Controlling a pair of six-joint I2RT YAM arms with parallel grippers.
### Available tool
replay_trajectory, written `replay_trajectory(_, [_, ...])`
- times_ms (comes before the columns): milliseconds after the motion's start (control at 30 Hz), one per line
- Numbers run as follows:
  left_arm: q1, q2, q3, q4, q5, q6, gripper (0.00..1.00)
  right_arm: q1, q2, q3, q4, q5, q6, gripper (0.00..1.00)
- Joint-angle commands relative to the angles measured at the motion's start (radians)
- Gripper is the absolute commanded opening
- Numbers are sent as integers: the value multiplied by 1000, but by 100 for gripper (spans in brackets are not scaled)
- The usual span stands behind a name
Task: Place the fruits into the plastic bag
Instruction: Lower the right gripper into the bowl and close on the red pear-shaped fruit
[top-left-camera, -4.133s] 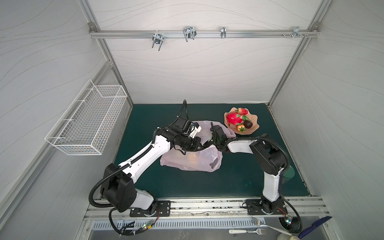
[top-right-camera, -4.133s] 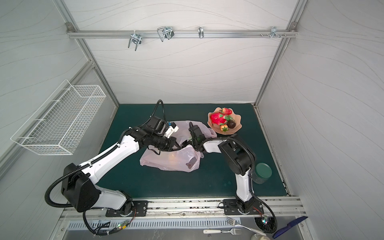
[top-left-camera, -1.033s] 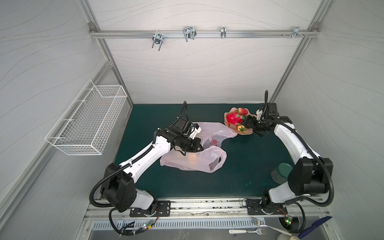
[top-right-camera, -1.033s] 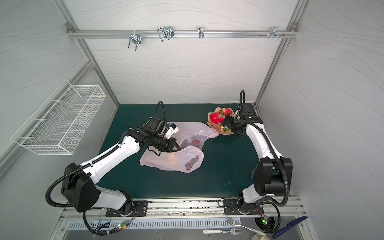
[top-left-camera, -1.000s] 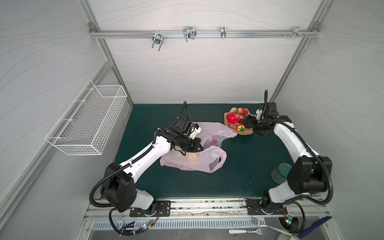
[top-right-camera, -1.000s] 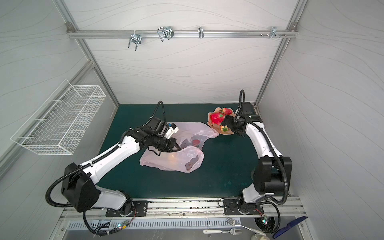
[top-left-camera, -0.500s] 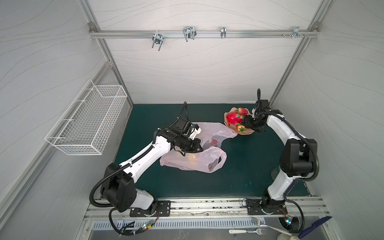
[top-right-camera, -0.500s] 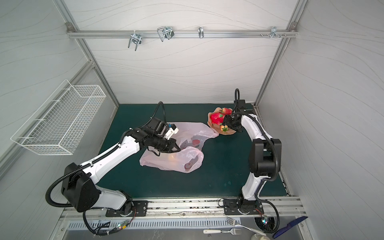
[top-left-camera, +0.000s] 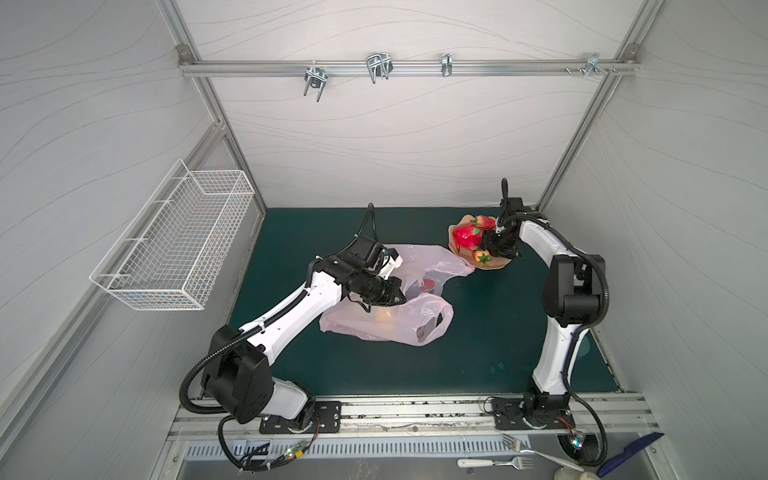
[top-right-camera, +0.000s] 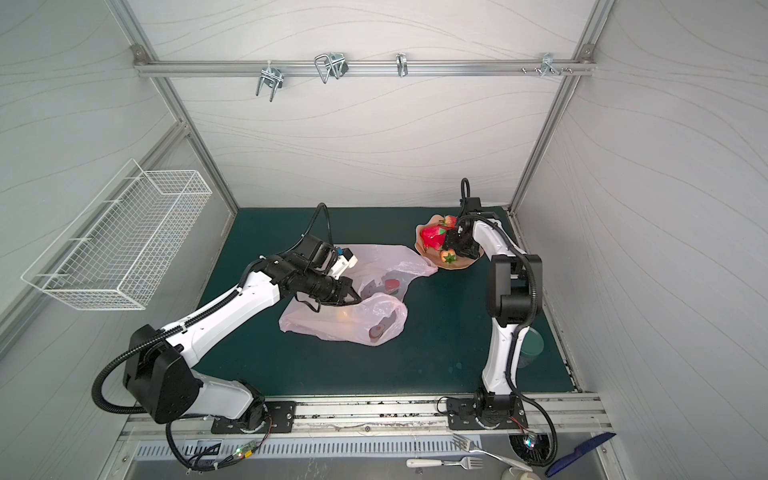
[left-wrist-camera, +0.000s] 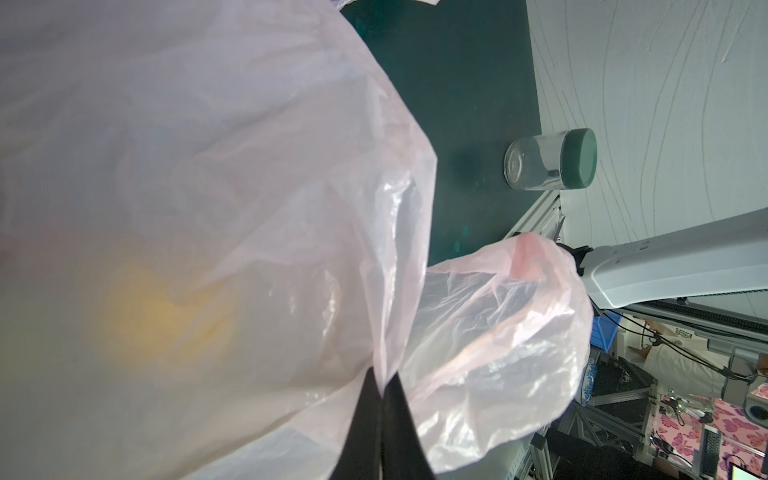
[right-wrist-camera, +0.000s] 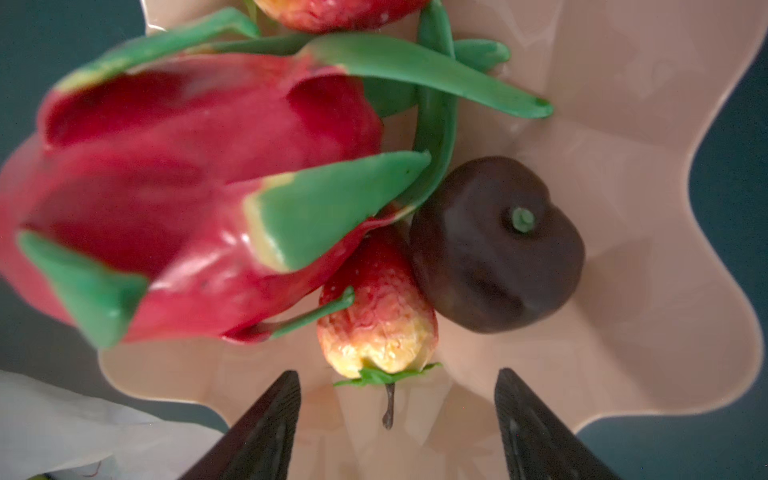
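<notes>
The right gripper (right-wrist-camera: 395, 390) hangs empty with its jaws spread over a strawberry (right-wrist-camera: 376, 324). The strawberry lies against the dragon fruit (right-wrist-camera: 187, 187) and a dark round fruit (right-wrist-camera: 494, 249) on the peach wavy-edged plate (right-wrist-camera: 623, 291). The left gripper (left-wrist-camera: 381, 395) is clenched on the edge of the plastic bag (left-wrist-camera: 208, 166), which lies on the green mat (top-left-camera: 478, 332) just beside the plate.

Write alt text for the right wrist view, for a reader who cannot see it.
The right hand stands open, its dark fingertips either side of the stem of a strawberry on a peach wavy-edged plate. A large red dragon fruit with green tips and a dark brown round fruit lie against the strawberry.
</notes>
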Motion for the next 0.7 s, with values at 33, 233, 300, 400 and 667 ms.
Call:
replay_trajectory(33, [-2, 10, 51, -16, -1, 14, 0, 11, 52, 32, -40, 26, -37, 75])
replay_trajectory(233, [-2, 8, 47, -15, 0, 5, 0, 21, 105, 70, -41, 22, -35, 75])
replay_trajectory(300, [-3, 6, 47, -14, 0, 5, 0, 29, 116, 80, -39, 23, -35, 75])
replay_trajectory(400, [-3, 5, 46, -14, -1, 4, 0, 34, 139, 98, -45, 25, -36, 74])
replay_trajectory(667, [-4, 1, 44, -14, -3, 2, 0, 38, 159, 106, -52, 23, -35, 69])
